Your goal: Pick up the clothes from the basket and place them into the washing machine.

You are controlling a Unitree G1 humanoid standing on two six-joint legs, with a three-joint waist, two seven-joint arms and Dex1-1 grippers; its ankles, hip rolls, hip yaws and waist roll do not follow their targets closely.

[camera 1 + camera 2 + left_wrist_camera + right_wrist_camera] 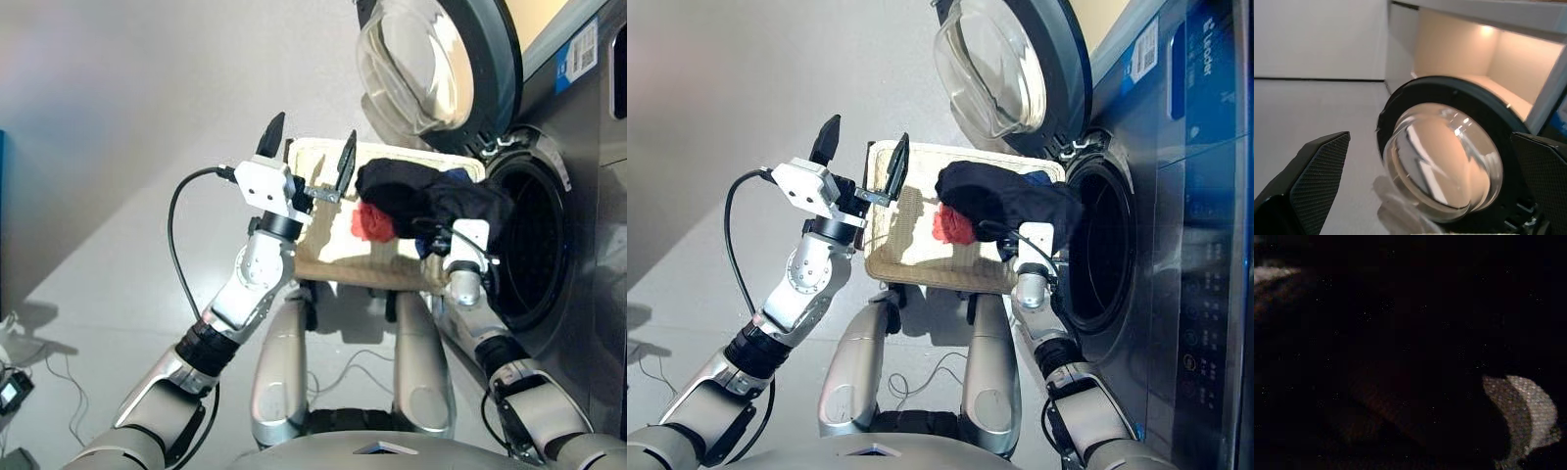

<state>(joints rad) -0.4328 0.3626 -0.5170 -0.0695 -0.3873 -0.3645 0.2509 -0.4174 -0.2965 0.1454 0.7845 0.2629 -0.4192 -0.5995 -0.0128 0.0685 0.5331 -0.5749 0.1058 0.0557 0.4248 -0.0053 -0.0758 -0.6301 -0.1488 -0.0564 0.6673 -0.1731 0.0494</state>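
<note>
The black garment (431,201) hung draped over the right gripper (460,235), lifted clear of the basket (323,259) and carried to just beside the drum mouth (534,245) of the washing machine (588,196). It was held high, it seemed, so the trailing cloth would clear the drum's lip on the way in. The cloth covered the right jaws entirely, and the right wrist view showed little but dark fabric, so I cannot tell whether they were closed on it, though the way it hung suggests they were.

The porthole door (431,69) stood swung fully open above the basket, leaving the mouth unobstructed. The coral-red garment (370,223) lay in the basket near the middle, partly under the hanging black one. A sliver of navy blue garment (456,176) showed behind the black cloth, close to the door hinge.

The left gripper (309,157) was raised over the basket's edge farthest from the machine, its jaws spread wide and empty, probably kept out of the right arm's way. One garment was nearly loaded; two waited.
</note>
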